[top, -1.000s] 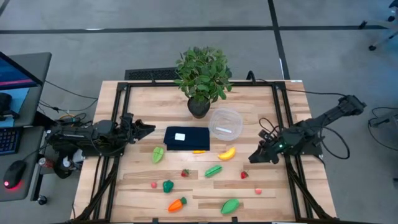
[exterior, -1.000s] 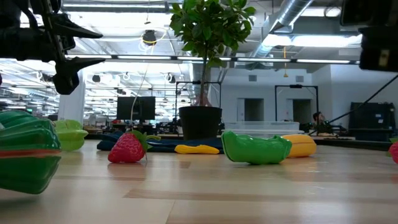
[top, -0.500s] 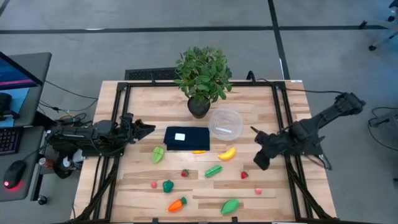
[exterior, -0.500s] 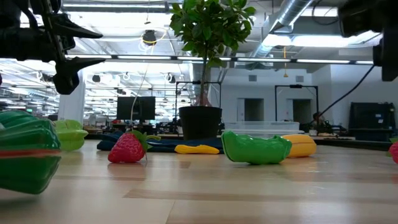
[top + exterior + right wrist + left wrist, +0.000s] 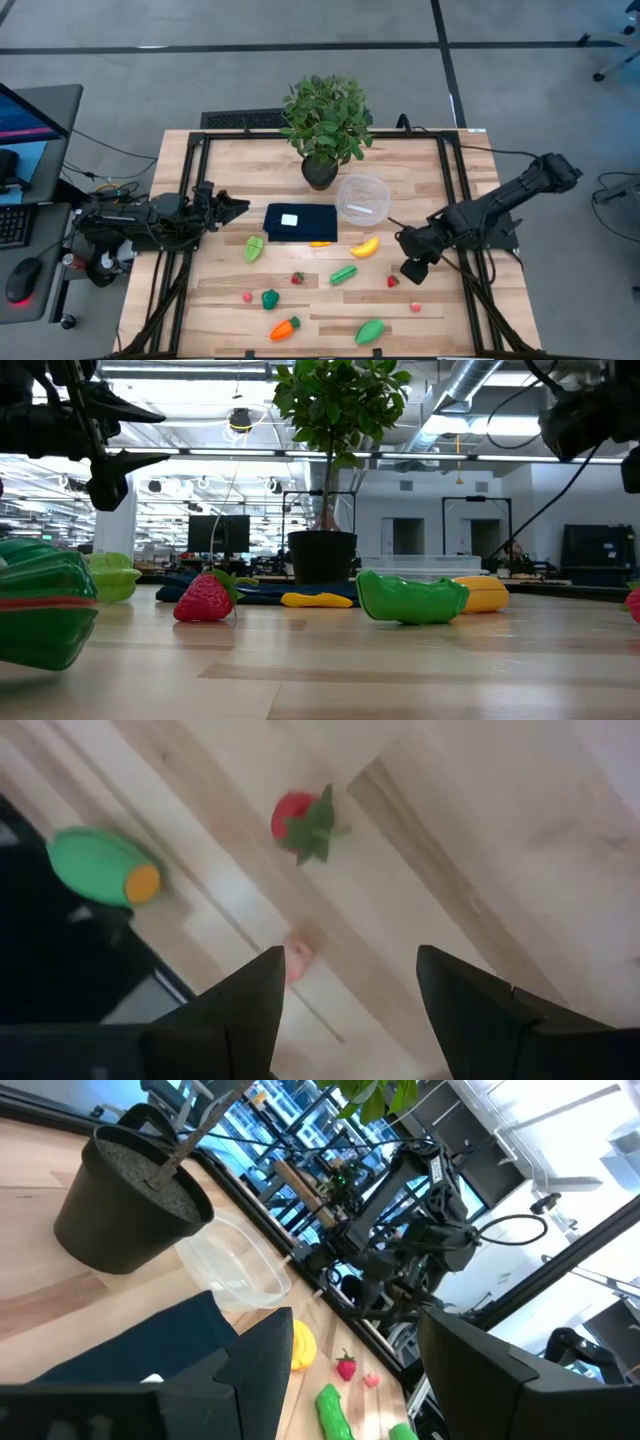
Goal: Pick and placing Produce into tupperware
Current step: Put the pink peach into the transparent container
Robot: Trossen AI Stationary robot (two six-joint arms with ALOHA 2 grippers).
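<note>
Right gripper (image 5: 412,268) hangs over the table's right side, jaws spread and empty. Just ahead of the fingertips in the right wrist view lies a small pink berry (image 5: 296,960), a little off the centre line towards one finger; beyond it, between the two fingers' lines, sits the red strawberry (image 5: 303,824). Off to one side, farther out, a green piece with an orange end (image 5: 102,867).

The risk here: that berry is tiny and round, so a descent slightly off line could flick it away or let the pads close on bare wood. Aim for the strawberry and a finger might nudge the berry instead.

Farther on, the tupperware (image 5: 362,197) stands beside the potted plant (image 5: 324,125), well behind the jaws, nothing in it that I can see.

Left gripper (image 5: 228,208) waits at the left edge, jaws parted, holding nothing.
</note>
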